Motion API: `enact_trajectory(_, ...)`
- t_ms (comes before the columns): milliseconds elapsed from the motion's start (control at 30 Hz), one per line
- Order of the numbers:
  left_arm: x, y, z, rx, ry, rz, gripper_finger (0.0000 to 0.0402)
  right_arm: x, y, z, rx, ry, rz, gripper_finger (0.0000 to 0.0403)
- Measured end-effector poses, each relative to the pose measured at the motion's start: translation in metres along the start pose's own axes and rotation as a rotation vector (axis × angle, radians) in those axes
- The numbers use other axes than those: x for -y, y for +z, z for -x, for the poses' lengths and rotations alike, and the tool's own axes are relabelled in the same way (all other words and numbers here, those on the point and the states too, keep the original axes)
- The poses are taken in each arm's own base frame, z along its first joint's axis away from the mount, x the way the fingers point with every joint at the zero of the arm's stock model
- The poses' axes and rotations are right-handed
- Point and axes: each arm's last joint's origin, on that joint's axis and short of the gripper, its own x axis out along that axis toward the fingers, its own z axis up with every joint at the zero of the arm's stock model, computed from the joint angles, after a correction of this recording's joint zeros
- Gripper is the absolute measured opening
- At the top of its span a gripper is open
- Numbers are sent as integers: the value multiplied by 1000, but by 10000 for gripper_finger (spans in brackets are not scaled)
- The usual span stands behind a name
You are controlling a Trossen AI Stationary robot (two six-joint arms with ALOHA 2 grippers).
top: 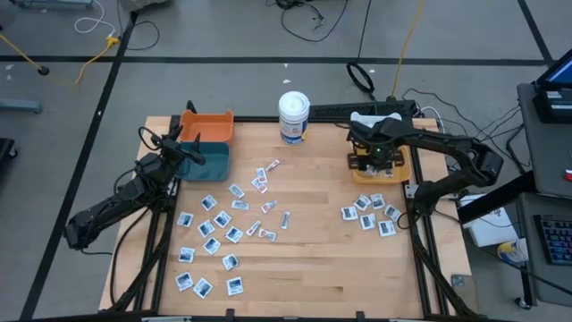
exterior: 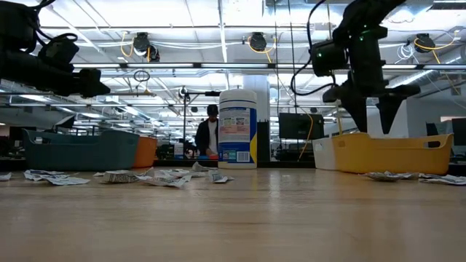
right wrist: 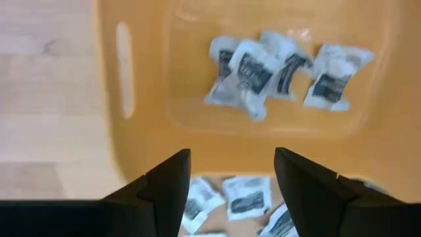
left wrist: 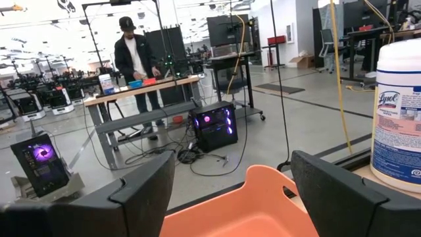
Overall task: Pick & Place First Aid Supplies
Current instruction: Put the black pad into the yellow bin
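We judge the task well short of halfway. The right gripper [top: 377, 154] hangs over the yellow bin [top: 399, 170] with its fingers [right wrist: 168, 181] parted and nothing between them, and 4 packets in the bin [right wrist: 263, 72] show in the right wrist view. More may lie out of that view, which is close and partial.

The left gripper [top: 185, 143] waits above the orange bin [top: 211, 118] and teal bin [top: 207, 161], fingers spread and empty.

Left on the table: roughly 25 loose packets [top: 223, 234] scattered across the left and middle, and about 7 packets near the right edge [top: 371, 215], just in front of the yellow bin. The white tub [top: 293, 116] stands upright at the far edge, between the bins.
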Motion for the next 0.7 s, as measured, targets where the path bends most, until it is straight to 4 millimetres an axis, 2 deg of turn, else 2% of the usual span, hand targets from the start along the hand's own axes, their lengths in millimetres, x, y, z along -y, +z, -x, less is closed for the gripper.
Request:
enact_trajectory(200, 0, 0, 0, 0, 0, 0, 308, -11, -13, 8, 17, 23, 65, 203)
enact_trajectory(700, 0, 0, 0, 0, 0, 0, 308, -40, -91, 8, 31, 38, 329, 201)
